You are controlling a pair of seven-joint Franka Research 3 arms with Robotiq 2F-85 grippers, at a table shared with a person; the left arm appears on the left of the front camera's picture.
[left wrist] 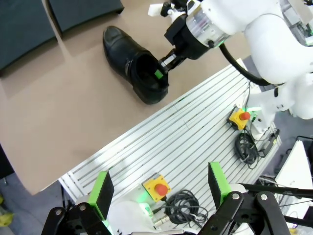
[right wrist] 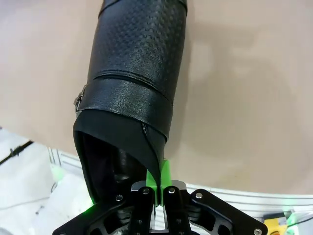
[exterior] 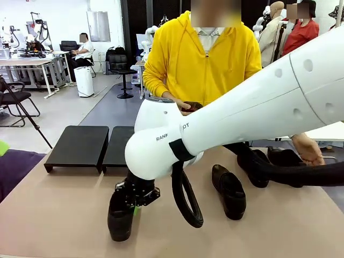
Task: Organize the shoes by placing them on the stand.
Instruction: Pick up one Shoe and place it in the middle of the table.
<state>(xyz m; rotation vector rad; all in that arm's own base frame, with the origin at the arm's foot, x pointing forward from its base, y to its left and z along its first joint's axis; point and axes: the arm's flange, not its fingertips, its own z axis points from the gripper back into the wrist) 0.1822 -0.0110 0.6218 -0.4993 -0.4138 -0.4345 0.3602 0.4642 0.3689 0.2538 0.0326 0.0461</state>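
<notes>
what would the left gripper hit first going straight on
Probably the yellow box with a red button on the slatted metal surface, framed by the open left gripper; depth is unclear.

— Where is our right arm?
— It comes in from the right and reaches across the middle. The forearm slopes down and the wrist is bent, so our right gripper points down, low on the near left.
— And its jaws?
— Drawn tight together. The green pads pinch the back rim of a shoe, with one finger inside and one outside.
— Our left gripper?
— Held high and back, looking down, its fingers spread wide apart. From up there we see our right wrist tilted down and the gripper's black fingers closed.
</notes>
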